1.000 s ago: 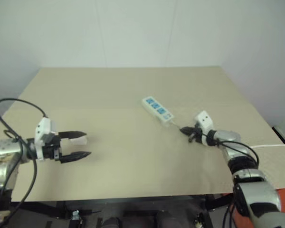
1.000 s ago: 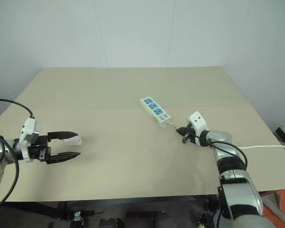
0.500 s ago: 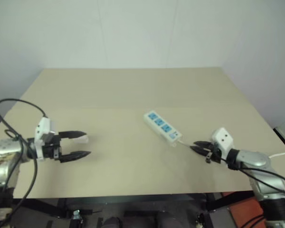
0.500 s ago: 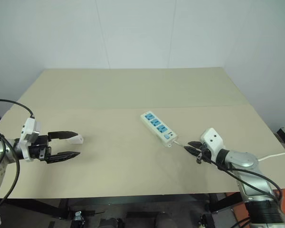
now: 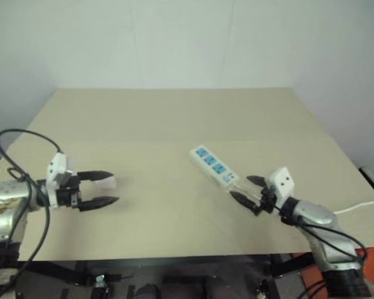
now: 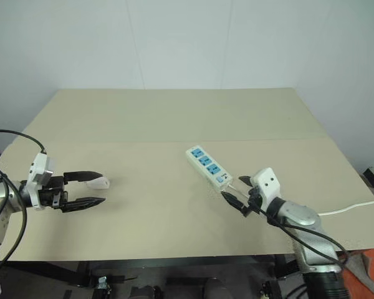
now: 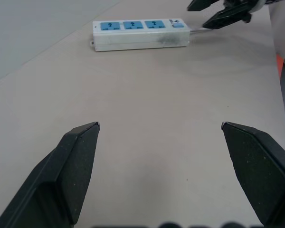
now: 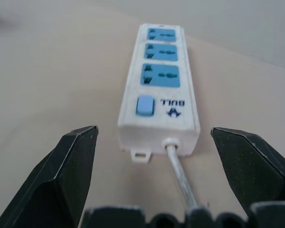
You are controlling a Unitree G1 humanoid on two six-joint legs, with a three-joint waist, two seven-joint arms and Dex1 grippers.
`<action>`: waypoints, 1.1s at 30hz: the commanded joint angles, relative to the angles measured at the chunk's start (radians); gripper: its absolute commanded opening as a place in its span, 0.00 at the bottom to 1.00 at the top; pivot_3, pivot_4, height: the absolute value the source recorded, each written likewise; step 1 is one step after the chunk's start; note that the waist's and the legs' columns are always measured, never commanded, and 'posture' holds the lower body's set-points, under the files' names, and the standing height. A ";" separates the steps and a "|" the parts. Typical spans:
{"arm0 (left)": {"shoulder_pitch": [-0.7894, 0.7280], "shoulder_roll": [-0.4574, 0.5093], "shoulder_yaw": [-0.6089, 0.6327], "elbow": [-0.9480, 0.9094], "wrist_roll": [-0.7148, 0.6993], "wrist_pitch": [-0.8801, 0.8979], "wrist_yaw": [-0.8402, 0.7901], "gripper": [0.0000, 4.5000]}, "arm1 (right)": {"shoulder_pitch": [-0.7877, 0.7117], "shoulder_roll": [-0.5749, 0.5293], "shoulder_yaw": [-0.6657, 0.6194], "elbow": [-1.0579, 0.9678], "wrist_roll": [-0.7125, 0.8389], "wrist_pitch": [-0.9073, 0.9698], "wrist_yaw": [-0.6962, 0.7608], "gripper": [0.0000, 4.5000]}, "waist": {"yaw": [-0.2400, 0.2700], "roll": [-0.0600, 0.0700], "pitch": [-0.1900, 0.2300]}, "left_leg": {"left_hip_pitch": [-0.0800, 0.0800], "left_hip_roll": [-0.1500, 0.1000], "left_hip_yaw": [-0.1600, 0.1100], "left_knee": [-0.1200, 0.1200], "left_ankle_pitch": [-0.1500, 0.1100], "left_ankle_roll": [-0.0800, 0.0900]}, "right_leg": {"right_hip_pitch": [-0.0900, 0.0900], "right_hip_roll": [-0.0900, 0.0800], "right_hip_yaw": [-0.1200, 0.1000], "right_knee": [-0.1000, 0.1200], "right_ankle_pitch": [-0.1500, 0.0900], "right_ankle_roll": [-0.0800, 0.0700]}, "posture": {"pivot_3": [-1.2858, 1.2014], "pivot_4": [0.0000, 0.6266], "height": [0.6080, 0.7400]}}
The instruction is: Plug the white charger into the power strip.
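Power strip (image 6: 208, 166) lying flat near the middle of the beige table (image 6: 174, 118), right end effector (image 6: 236, 194) spread wide at its cord end, cord (image 8: 179, 178) between its fingers, left end effector (image 6: 82, 189) spread wide, empty, white charger (image 6: 100, 183) on the table beside its far fingertip

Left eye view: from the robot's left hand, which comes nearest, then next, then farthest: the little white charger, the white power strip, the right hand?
1. Small white rounded plastic charger, beside the left hand.
2. Long white power strip with blue sockets, mid-table.
3. Right hand, just past the strip's cord end.
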 commanded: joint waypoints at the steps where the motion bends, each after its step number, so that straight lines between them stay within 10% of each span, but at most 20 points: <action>1: -0.044 0.019 0.009 0.013 0.018 -0.036 0.004 1.00 | -0.048 0.017 -0.004 0.044 -0.009 -0.047 -0.026 0.99 | 0.002 0.000 0.000 | 0.000 0.000 0.000 0.000 0.000 0.000 | 0.000 0.000 0.000 0.000 0.000 0.000 | 0.52 0.24 1.00; 26: -0.029 0.007 0.014 -0.001 0.023 -0.046 0.031 1.00 | -0.132 0.132 0.012 0.319 -0.017 -0.167 -0.038 0.99 | -0.001 0.000 0.000 | -0.001 0.000 -0.001 -0.001 0.000 0.000 | 0.000 0.000 -0.001 -0.001 0.003 -0.005 | 0.52 0.24 1.00; 33: -0.012 -0.004 0.005 -0.023 0.029 -0.051 0.051 1.00 | -0.134 0.119 0.023 0.333 -0.029 -0.185 -0.019 0.76 | 0.000 0.000 0.000 | -0.001 0.000 -0.001 -0.001 0.000 0.000 | 0.000 0.000 -0.001 -0.001 0.003 -0.005 | 0.52 0.24 1.00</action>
